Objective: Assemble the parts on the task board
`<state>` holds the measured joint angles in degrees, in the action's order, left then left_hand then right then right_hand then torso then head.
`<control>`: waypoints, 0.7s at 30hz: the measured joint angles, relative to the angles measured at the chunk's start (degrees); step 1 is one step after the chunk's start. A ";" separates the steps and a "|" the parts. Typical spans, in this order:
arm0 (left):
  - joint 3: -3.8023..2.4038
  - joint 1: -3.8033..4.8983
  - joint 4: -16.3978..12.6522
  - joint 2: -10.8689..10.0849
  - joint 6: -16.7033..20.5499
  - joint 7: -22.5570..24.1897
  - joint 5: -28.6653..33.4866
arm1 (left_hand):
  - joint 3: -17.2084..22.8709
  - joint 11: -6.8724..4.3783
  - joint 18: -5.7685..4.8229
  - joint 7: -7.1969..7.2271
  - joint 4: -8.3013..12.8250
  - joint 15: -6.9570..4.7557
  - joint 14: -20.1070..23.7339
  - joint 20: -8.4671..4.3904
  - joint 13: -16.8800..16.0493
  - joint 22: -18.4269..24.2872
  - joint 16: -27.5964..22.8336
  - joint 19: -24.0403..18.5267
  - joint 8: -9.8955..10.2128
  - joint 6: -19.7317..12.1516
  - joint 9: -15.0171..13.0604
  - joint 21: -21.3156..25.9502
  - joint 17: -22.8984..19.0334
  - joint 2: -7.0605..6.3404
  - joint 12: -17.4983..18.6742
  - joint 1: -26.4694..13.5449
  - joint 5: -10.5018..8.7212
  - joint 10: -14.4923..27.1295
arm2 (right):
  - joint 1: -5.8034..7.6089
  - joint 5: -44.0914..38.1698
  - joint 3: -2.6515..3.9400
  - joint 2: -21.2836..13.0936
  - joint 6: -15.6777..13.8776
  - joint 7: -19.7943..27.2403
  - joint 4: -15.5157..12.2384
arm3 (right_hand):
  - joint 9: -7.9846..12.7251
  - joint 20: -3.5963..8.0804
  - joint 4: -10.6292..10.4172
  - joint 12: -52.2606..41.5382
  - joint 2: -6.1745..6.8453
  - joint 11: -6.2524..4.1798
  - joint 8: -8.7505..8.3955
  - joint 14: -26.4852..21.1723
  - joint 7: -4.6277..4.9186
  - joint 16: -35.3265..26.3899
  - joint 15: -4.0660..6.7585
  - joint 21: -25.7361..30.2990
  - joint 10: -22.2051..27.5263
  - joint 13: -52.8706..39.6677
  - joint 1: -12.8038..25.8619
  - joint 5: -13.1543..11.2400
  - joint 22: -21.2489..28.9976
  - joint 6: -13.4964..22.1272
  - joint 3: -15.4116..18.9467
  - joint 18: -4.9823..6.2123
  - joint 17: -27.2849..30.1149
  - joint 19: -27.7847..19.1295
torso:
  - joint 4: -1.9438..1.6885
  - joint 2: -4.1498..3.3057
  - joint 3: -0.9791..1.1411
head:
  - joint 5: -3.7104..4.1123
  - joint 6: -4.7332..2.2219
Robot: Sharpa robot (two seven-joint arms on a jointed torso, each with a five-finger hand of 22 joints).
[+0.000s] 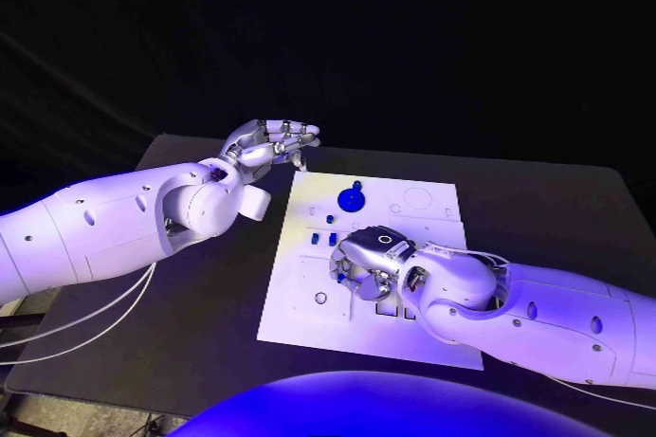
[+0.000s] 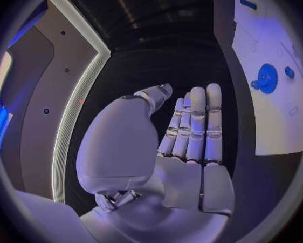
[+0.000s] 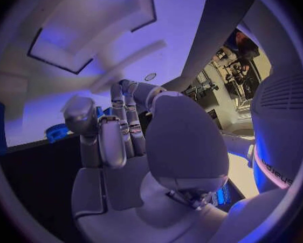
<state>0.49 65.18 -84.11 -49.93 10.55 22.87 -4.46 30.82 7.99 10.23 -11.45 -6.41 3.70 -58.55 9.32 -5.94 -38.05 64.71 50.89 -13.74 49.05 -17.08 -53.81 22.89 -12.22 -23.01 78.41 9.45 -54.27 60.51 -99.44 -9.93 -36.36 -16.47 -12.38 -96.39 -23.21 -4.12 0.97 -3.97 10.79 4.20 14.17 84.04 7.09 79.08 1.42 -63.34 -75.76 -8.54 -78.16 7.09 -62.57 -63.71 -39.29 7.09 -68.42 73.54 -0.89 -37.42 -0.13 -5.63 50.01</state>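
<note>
In the head view the flat white rectangular task board (image 1: 308, 309) lies in the middle of the black table (image 1: 547, 209); the right hand (image 1: 372, 264) rests over the board's middle, fingers curled downward, and whether it pinches a part cannot be told; the round blue disc part (image 1: 352, 200) lies just beyond it, nearer to this hand than to the left hand (image 1: 271, 141), which hovers off the board's far left corner. In the left wrist view the fingers (image 2: 195, 127) are straight, close together, holding nothing; the disc (image 2: 267, 78) lies well apart. In the right wrist view the fingers (image 3: 111, 135) are bent; a blue part (image 3: 57, 132) shows beside them, contact unclear.

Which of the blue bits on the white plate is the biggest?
The round blue disc near the far end of the task board; the other blue parts are small pieces.
</note>
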 measured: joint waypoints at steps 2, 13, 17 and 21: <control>0.00 0.00 0.01 0.00 0.00 -0.01 0.00 | 0.00 0.00 0.00 0.00 0.00 0.00 0.00 0.00 0.00 0.00 0.00 0.00 0.00 0.00 0.00 0.00 0.00 0.00 0.00 0.00 0.00 0.00 | -0.01 -0.06 -0.02 -0.06 -0.05 0.00 0.00 | -0.18 -0.47 0.05 0.27 0.27 -0.53 -0.67 0.00 0.45 0.08 0.00 0.47 0.54 -0.17 1.63 0.00 0.02 1.73 0.06 0.00 -0.17 -0.47 | 0.03 0.01 0.00 | 0.00 0.00; 0.00 0.00 0.23 -0.01 0.00 -0.10 0.00 | -0.39 0.00 0.00 0.00 -0.07 0.00 0.00 0.00 0.00 0.14 0.00 0.00 0.00 0.00 -0.08 0.40 -0.04 0.00 -0.24 0.00 0.00 0.00 | -0.14 0.15 -0.21 -1.15 -1.56 -0.14 -0.43 | 1.39 -2.39 -1.87 0.05 4.69 1.08 -4.87 -0.02 1.11 0.36 -1.62 3.42 11.37 2.91 5.54 0.13 1.75 8.31 6.80 0.01 0.57 -1.54 | -0.01 0.05 0.00 | 0.34 0.00; 0.00 0.00 0.27 -0.03 0.00 -0.13 0.01 | -0.39 0.00 0.00 0.00 -0.07 0.00 0.00 0.00 0.00 0.14 0.00 0.00 0.00 0.00 -0.08 0.40 -0.05 0.00 -0.24 0.00 0.00 0.00 | 0.05 0.22 -0.23 -2.47 -2.72 -0.63 -1.52 | 1.66 -2.66 -2.46 -1.14 4.47 1.35 -5.34 -0.02 0.95 0.36 -2.04 4.79 13.26 3.58 4.73 0.13 2.64 8.51 11.29 0.01 1.12 -1.81 | -0.01 0.05 0.00 | 0.41 0.00; 0.01 0.00 0.28 -0.15 0.00 -0.16 0.01 | -0.39 0.00 0.00 0.00 -0.07 0.00 0.00 0.00 0.00 0.14 0.00 0.00 0.00 0.00 -0.08 0.40 -0.05 0.00 -0.24 0.00 0.00 0.00 | 1.00 0.58 -0.16 -5.42 -3.84 -1.07 -3.91 | 1.89 -2.66 -3.31 -2.36 3.49 1.44 -5.64 -0.02 0.95 0.58 -2.03 5.12 14.17 4.06 3.14 0.13 2.83 8.51 15.04 0.01 1.40 -1.81 | -0.01 0.03 0.00 | 0.54 0.00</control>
<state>0.51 65.17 -83.83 -50.08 10.55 22.71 -4.45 30.43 7.99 10.23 -11.45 -6.48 3.70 -58.55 9.32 -5.94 -37.91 64.71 50.89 -13.74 49.05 -17.15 -53.41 22.85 -12.22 -23.26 78.41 9.45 -54.27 61.52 -98.86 -10.09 -41.78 -20.31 -13.45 -100.30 -21.32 -6.78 -2.35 -6.32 14.27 5.64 8.53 84.02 8.04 79.66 -0.62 -58.22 -61.59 -4.47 -75.02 7.22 -59.74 -55.20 -24.25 7.10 -67.02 71.72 -0.90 -37.39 -0.13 -5.09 50.01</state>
